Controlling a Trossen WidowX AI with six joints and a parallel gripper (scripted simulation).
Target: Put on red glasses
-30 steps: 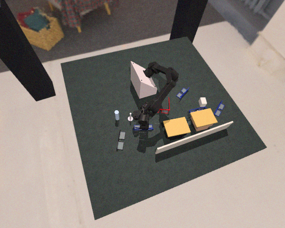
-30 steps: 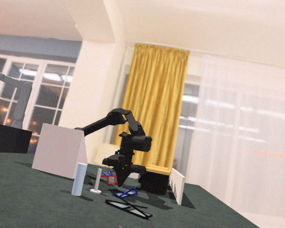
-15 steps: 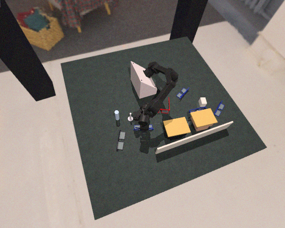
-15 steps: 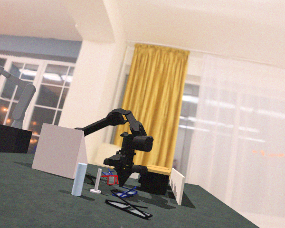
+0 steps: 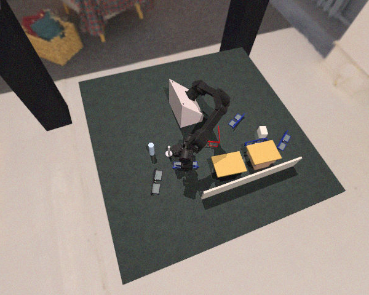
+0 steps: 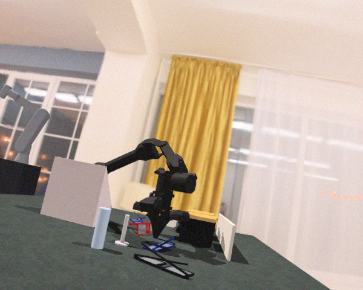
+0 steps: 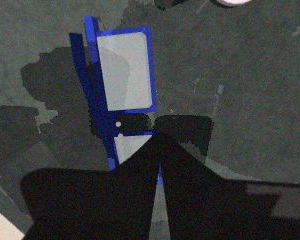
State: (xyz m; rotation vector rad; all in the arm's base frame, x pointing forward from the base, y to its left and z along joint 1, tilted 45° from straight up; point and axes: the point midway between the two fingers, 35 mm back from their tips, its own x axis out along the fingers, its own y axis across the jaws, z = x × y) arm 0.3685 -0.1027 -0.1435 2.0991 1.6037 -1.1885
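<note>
The red glasses (image 5: 213, 144) (image 6: 141, 229) rest on the mat, partly hidden by the arm. My gripper (image 5: 187, 166) (image 6: 156, 236) (image 7: 160, 138) is shut with nothing between its fingers. It points down, low over a pair of blue glasses (image 5: 177, 165) (image 6: 158, 246) (image 7: 126, 72), with the red glasses to its right in the top view. Two blocks with orange tops, one nearer (image 5: 229, 163) and one farther (image 5: 263, 152), stand on the right. I cannot tell clearly whether these are the display heads. No green tag shows. The wrist view does not show the red glasses.
A cream wall (image 5: 251, 177) (image 6: 225, 237) runs beside the blocks. A light blue cylinder (image 5: 150, 149) (image 6: 101, 228), a white peg stand (image 5: 168, 153) (image 6: 121, 243) and black-framed glasses (image 5: 156, 182) (image 6: 164, 265) are left. More blue glasses (image 5: 236, 120) and a white cube (image 5: 262, 131) lie right. A pale wedge block (image 5: 181, 106) stands behind.
</note>
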